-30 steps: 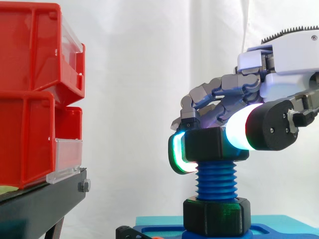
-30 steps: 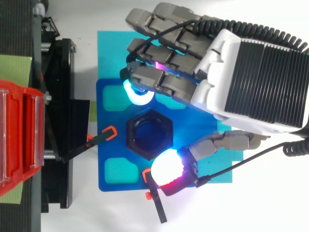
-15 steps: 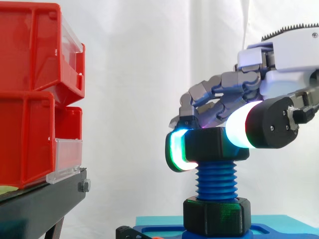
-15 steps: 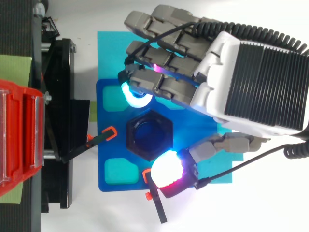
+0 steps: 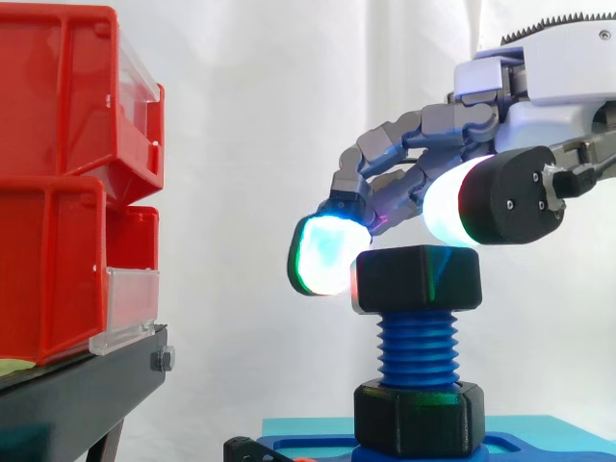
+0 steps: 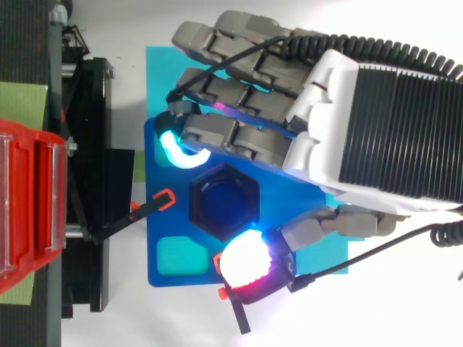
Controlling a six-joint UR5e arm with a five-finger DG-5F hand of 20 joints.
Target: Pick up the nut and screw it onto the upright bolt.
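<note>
Left of the work, you have two red bins (image 5: 67,173) stacked on the black stand (image 5: 87,395), their clear front panels facing the bolt. Their insides are hidden, so you cannot tell what they hold. Next to the stand, a cyan mat (image 6: 159,79) on the white surface carries a blue fixture plate (image 6: 173,225) with teal pockets (image 6: 177,254). Over it all hangs the hand (image 6: 391,123), reaching in across the plate.

From the plate's middle rises the blue threaded bolt (image 5: 417,346), upright, with a black hex collar (image 5: 417,416) at its foot. The black nut (image 5: 417,279) sits on the bolt's top end, level, with bare threads between it and the collar. Two black clamp arms with orange tips (image 6: 160,198) lie close to the nut on the plate, one pointing in from the stand side, the other by the white pad.

Your fingers are spread apart and grip nothing. The cyan-green pad (image 5: 322,252) hangs just beside the nut's stand-side face, and the white pad (image 5: 448,207) floats just above its top edge.
</note>
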